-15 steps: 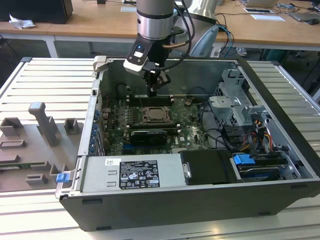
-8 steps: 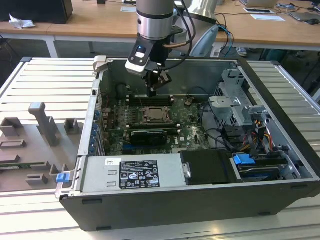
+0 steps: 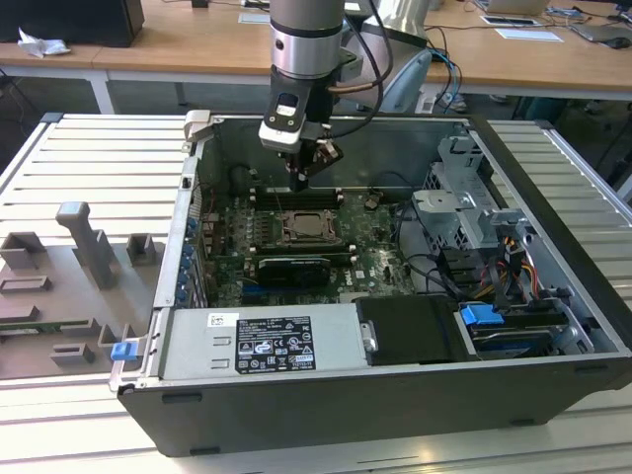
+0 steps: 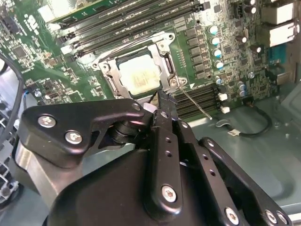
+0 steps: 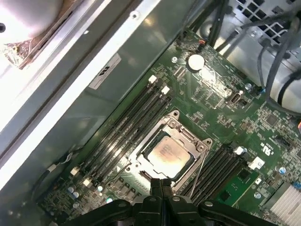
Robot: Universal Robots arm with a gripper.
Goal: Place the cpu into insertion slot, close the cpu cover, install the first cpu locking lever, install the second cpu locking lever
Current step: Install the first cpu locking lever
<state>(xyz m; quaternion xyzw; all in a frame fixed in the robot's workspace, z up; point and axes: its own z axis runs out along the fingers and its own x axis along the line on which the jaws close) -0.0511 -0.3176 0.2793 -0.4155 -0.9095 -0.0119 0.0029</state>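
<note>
Seated cpu (image 5: 165,153), cpu cover (image 5: 184,135) down. My gripper (image 5: 162,184) is pinched shut, empty, beside the locking lever (image 5: 199,172); I'd press steadily, tips square on it.

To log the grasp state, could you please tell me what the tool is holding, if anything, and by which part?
Nothing is held: the tool is shut and empty, poised close to the pale silvery square cpu.
</note>
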